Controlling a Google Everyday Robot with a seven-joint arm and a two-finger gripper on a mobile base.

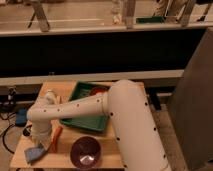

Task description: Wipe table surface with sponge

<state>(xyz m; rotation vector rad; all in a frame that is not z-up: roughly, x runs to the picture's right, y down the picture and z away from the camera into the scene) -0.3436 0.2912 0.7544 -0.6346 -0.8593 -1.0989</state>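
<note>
LIGHT: you get warm, dim indoor light from overhead | brightest on the pale floor at top | black band across the middle | soft sheen along the big white robot arm | hand low over the light tan wooden bench, front-left corner, in duller light | faint glare in the round purple bowl

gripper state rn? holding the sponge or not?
Gripper: down at the table surface's front-left corner, right over the sponge; it's shut, but whether it holds the sponge cannot be told.
</note>
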